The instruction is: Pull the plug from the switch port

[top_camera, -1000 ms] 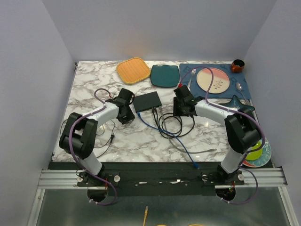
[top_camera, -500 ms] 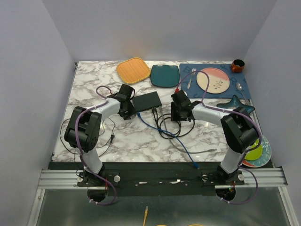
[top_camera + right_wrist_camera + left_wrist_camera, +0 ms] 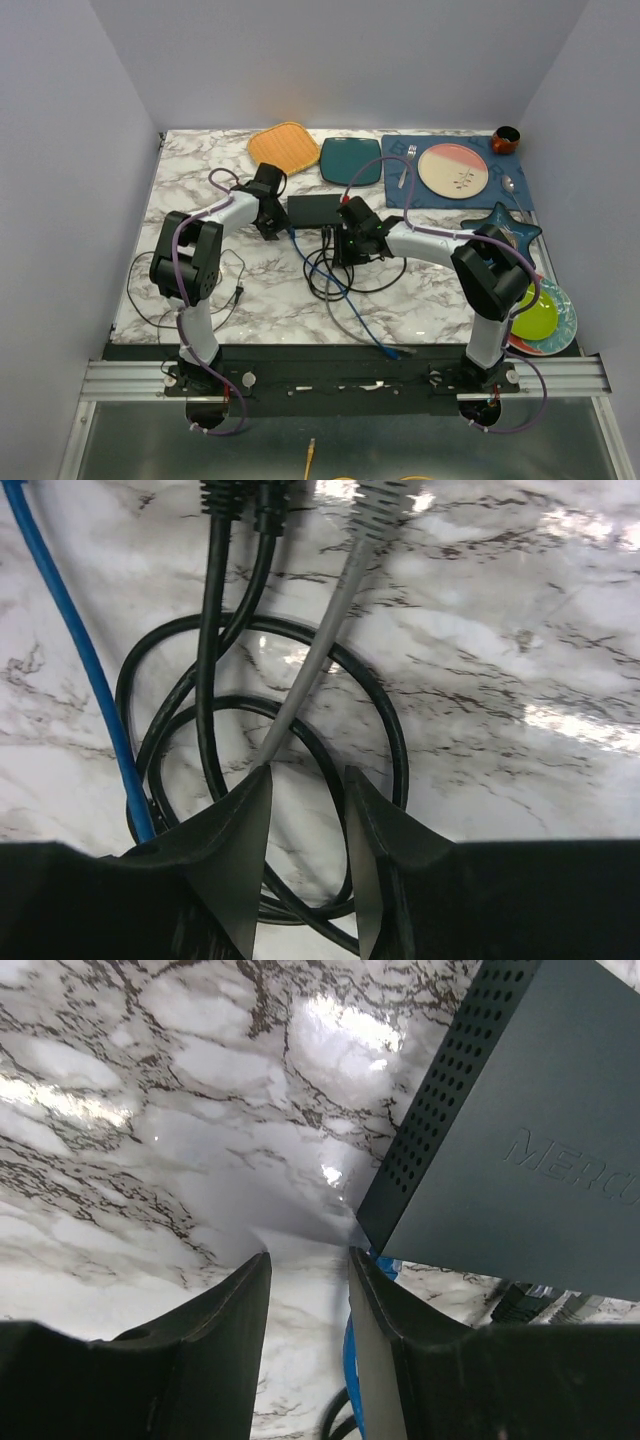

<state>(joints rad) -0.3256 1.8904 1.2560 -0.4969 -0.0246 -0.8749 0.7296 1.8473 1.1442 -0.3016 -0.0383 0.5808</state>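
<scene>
The switch (image 3: pixel 313 208) is a flat black box in the middle of the marble table, with a perforated side (image 3: pixel 450 1090). Blue, black and grey cables leave its near edge. In the right wrist view two black plugs (image 3: pixel 240 495) and a grey plug (image 3: pixel 385 502) show at the top edge, and the switch itself is out of frame. My left gripper (image 3: pixel 278 228) (image 3: pixel 308 1255) is open at the switch's near left corner, with bare marble between its fingers. My right gripper (image 3: pixel 340 240) (image 3: pixel 308 772) is open just short of the plugs, over the black cable coil (image 3: pixel 380 730). The grey cable (image 3: pixel 310 660) runs down to its left fingertip.
A blue cable (image 3: pixel 350 300) trails toward the near edge and passes behind my left gripper's right finger (image 3: pixel 375 1360). At the back sit an orange square plate (image 3: pixel 284 149), a teal square plate (image 3: pixel 351 160), and a blue placemat (image 3: pixel 500 195) with a pink plate. Thin wires (image 3: pixel 230 290) lie at left.
My right gripper moved left to the front of the switch, and the cable coil shifted left with it. My left gripper swung farther back, to the switch's left corner.
</scene>
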